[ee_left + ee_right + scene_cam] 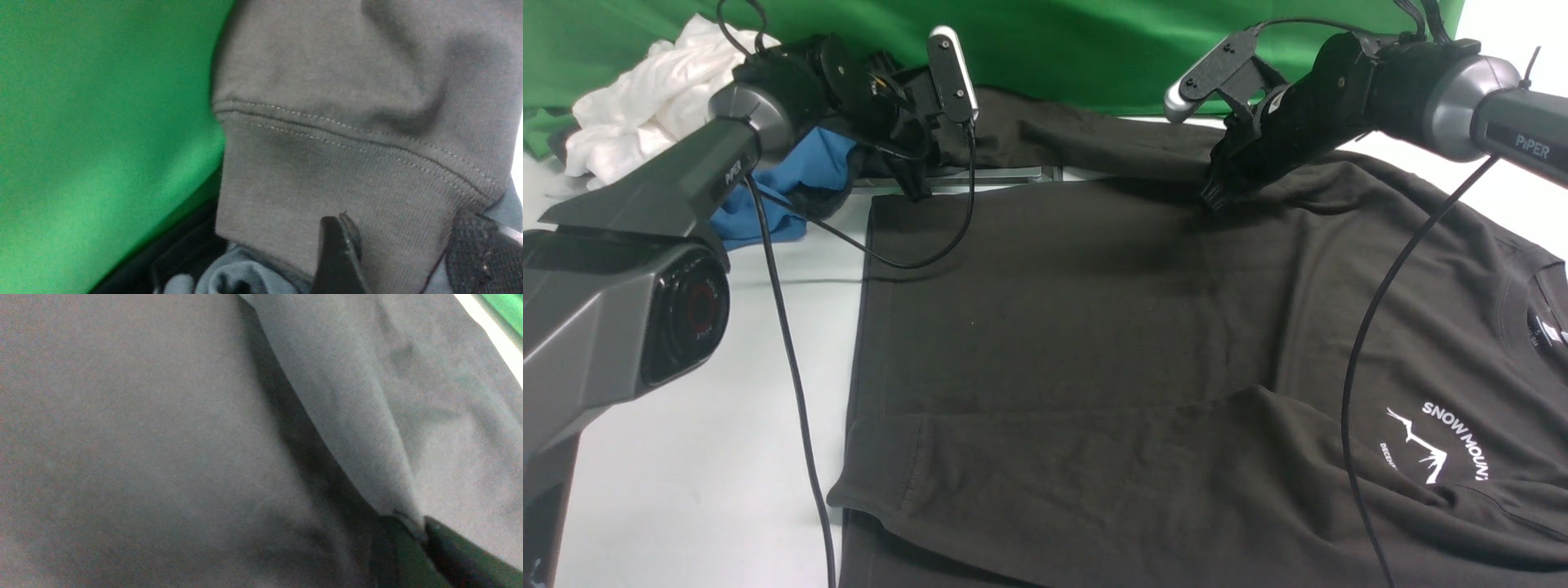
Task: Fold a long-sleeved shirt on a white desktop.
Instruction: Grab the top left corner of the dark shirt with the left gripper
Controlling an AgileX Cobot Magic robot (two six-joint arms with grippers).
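Green cloth [1086, 49] hangs behind the white desktop [686, 457]. At the left, the left wrist view reveals the stitched cuff [355, 179] beneath the left gripper [392, 241], whose jaws stand apart; the front view lacks that seam. Bare desktop lies along the shirt's left edge, beside the blue garment [809, 180]. The long-sleeved shirt [1045, 302] spreads from there past the front view's right edge, its far sleeve running between the grippers. Farther right, the right gripper [423, 531] has its jaws together on a fold of shirt, a pinch clearest in the right wrist view. Only the front view shows the white logo [1437, 445].
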